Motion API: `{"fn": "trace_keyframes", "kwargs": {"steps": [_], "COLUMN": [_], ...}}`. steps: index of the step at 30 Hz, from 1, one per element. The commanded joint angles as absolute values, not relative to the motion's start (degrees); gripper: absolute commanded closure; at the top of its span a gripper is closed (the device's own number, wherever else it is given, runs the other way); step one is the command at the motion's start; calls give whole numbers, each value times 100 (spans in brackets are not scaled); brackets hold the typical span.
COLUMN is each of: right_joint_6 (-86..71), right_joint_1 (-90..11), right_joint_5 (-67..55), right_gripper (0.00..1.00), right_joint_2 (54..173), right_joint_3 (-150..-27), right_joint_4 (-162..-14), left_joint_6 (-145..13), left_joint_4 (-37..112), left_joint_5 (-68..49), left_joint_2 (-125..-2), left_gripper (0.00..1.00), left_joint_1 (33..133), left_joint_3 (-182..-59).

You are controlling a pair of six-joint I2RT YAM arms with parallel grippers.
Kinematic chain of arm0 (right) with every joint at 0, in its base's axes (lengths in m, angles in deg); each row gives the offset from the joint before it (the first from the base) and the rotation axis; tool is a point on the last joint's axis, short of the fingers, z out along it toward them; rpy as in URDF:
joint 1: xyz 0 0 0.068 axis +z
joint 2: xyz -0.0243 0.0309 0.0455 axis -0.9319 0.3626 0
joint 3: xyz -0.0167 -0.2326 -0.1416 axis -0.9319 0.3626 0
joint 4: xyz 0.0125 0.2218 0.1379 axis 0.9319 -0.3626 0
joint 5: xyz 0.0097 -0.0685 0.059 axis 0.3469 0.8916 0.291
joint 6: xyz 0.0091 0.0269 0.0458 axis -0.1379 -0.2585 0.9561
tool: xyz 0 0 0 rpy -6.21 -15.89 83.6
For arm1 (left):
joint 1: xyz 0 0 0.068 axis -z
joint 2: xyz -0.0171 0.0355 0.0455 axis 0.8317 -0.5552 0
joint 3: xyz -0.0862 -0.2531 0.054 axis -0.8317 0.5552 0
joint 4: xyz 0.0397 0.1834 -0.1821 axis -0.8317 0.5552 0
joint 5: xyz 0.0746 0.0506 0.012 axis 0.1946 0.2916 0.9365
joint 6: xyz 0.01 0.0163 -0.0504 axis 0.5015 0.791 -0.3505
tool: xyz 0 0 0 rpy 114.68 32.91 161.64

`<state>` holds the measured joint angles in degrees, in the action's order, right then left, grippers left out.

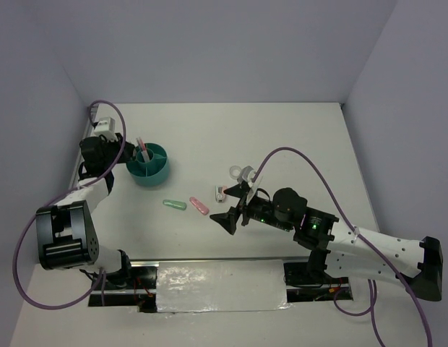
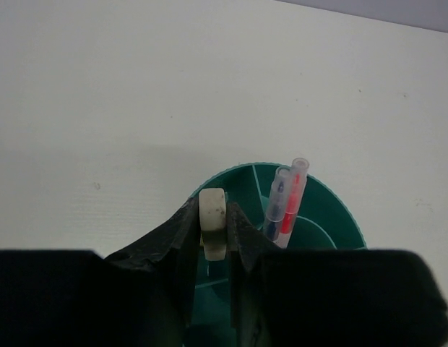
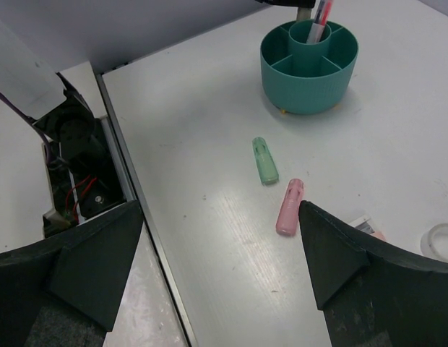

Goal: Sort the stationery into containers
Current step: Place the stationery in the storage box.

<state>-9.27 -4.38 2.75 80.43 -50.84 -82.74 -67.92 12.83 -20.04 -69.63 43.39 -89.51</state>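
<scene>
Off-white and scuffed, a small block (image 2: pixel 212 217) is sitting pinched between the left jaws, which are starting to open from its two flat faces. They are holding it over the teal organiser cup (image 2: pixel 332 206), above an outer compartment just beside the central ring. In that ring a red pen (image 2: pixel 293 199) and a clear-barrelled pen (image 2: pixel 277 206) are standing and leaning together. The block looks light, stiff and slightly grippy, so a small opening should be enough to let it fall. The leaning pens are close enough to get knocked if the wrist swings.

The right jaws are hanging wide open over the bench (image 3: pixel 209 108), holding nothing. Just ahead of them a pink capsule eraser (image 3: pixel 289 207) and a mint-green capsule eraser (image 3: pixel 265 160) are lying flat, near each other but not touching. Both look light and firm, though their rounded sides are likely to roll or slip out of a grip. The safest hold is probably across the middle, with the jaws square to the long axis. A clear tape ring (image 3: pixel 442 242) is lying at the edge of the right wrist view. It seems thin and slippery, so gripping its wall with one finger inside looks best.
</scene>
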Motion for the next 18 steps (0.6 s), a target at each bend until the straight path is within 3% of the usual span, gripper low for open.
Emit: {"fn": "trace_keyframes", "kwargs": {"steps": [1,8,10,15,18], "right_joint_6": [-981,-1025,-1042,-937,-849], "right_joint_1": [-449,-432,-431,-431,-440], "right_joint_5": [226,226,226,410,690], "right_gripper": [5,5,5,5,4], "right_joint_2": [8034,8017,8017,8174,8586], "right_joint_3": [-5182,-5200,-5208,-5217,-5418], "right_joint_4": [-8077,-8139,-8147,-8156,-8375], "left_joint_6": [-6805,-6866,-6884,-6963,-7173], "left_joint_4": [1070,1150,1184,1596,2421], "left_joint_5": [-1770,-1778,-1796,-1122,-138], "left_joint_2": [-6897,-6950,-6950,-6459,-5784], "left_gripper": [67,59,27,32,23], "left_joint_1": [4362,4389,4389,4380,4362], "left_joint_3": [-8886,-8833,-8868,-9035,-9516]}}
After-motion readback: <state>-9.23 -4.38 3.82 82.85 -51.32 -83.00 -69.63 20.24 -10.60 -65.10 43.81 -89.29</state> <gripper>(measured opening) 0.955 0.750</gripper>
